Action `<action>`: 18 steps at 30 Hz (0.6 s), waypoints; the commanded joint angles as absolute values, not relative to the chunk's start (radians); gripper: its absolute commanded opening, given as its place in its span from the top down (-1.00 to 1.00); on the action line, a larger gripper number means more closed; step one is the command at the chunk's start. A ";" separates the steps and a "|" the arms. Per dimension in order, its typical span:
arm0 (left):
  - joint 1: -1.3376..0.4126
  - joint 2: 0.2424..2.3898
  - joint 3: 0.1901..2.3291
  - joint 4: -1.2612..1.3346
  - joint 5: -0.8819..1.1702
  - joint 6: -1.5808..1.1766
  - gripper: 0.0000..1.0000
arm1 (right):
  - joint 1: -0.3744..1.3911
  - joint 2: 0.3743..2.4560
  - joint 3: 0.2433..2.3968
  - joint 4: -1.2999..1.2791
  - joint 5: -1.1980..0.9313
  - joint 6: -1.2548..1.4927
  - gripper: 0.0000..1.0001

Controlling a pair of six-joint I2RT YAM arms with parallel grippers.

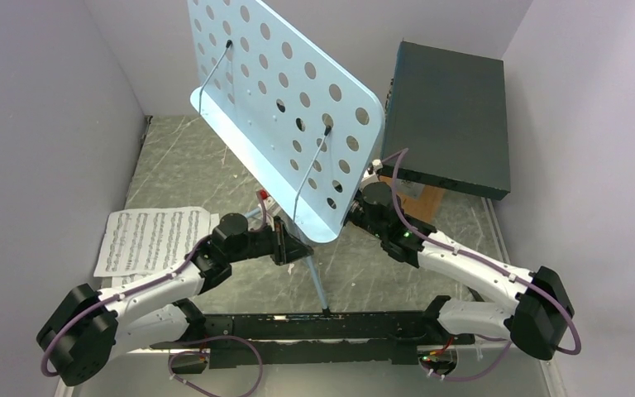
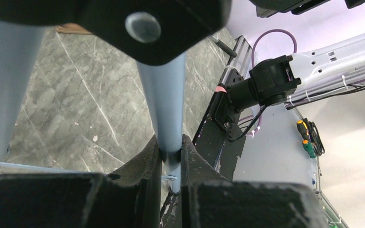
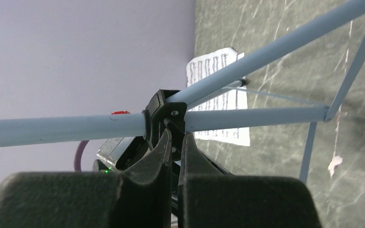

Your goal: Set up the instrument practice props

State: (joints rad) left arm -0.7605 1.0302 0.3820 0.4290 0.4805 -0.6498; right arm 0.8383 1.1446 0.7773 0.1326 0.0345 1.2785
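Observation:
The light blue perforated music stand (image 1: pixel 285 91) is tilted over the table's middle, with one tripod leg (image 1: pixel 318 281) reaching toward the near rail. My left gripper (image 1: pixel 292 244) is under the desk and shut on a light blue stand tube (image 2: pixel 164 95), below the black hub (image 2: pixel 147 23). My right gripper (image 1: pixel 362 213) sits behind the desk's lower right corner. Its jaws are closed on the black tripod hub (image 3: pixel 164 111), where the blue tubes meet. White sheet-music pages (image 1: pixel 153 240) lie flat at the left and also show in the right wrist view (image 3: pixel 218 95). The metronome is out of view.
A big dark box (image 1: pixel 451 116) on a wooden board (image 1: pixel 420 201) stands at the back right. Grey walls close in the left, back and right. A black rail (image 1: pixel 314 327) runs along the near edge. A small red part (image 1: pixel 260 196) shows beside the stand.

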 commanded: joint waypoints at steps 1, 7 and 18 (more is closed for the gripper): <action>-0.800 1.093 0.389 0.314 0.594 -0.622 1.00 | 0.748 1.137 0.732 -0.008 0.044 1.623 1.00; -0.801 1.124 0.409 0.325 0.583 -0.616 1.00 | 0.692 1.080 0.732 0.028 -0.003 1.491 0.80; -0.801 1.157 0.426 0.308 0.586 -0.599 1.00 | 0.677 0.883 0.706 -0.015 -0.202 0.851 -0.35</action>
